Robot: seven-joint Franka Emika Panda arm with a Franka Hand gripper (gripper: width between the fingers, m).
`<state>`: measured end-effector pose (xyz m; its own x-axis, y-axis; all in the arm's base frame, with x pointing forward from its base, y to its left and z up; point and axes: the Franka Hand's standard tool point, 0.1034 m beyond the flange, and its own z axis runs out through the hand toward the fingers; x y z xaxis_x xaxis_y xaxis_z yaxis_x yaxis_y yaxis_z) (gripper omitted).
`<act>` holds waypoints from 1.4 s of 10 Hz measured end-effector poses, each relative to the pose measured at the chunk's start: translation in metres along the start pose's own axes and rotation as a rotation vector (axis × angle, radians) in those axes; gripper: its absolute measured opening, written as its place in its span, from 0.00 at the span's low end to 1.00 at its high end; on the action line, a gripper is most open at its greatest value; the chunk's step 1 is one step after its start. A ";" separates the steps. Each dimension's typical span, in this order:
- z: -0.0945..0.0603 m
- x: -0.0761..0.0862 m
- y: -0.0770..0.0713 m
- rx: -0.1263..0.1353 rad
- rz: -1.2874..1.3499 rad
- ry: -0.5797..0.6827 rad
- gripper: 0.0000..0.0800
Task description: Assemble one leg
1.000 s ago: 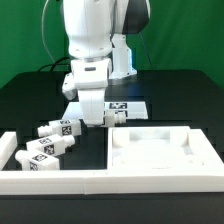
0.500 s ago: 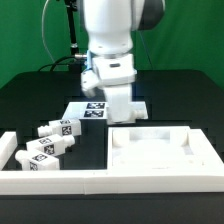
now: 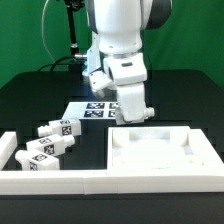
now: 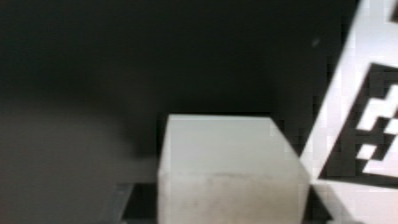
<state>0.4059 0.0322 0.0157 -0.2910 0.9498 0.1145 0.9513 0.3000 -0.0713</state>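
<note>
Nearest, spare legs (image 3: 52, 140) lie at the exterior view's left, beside the panel (image 3: 160, 150); beyond, the gripper (image 3: 134, 104) pinches the leg (image 4: 231, 160) above the marker board (image 3: 100, 108); held tilted, the leg may slip or miss its socket.

Frontal exterior, close downward wrist; both probably share marker board (image 3: 95, 110).

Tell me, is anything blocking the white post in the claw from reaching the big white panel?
Nothing visible does. The gripper holds the leg above the marker board; only bare black table lies between it and the panel. The spare legs lie off to the exterior view's left.
</note>
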 end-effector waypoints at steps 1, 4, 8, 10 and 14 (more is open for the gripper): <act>0.001 0.013 -0.004 0.019 -0.099 0.019 0.35; 0.002 0.023 -0.002 -0.002 -0.137 0.028 0.35; 0.012 0.027 -0.004 -0.006 -0.301 0.053 0.36; 0.013 0.042 0.004 -0.051 -0.432 0.072 0.36; 0.014 0.042 0.005 -0.082 -0.416 0.073 0.36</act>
<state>0.3969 0.0750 0.0065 -0.6463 0.7397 0.1874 0.7603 0.6453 0.0744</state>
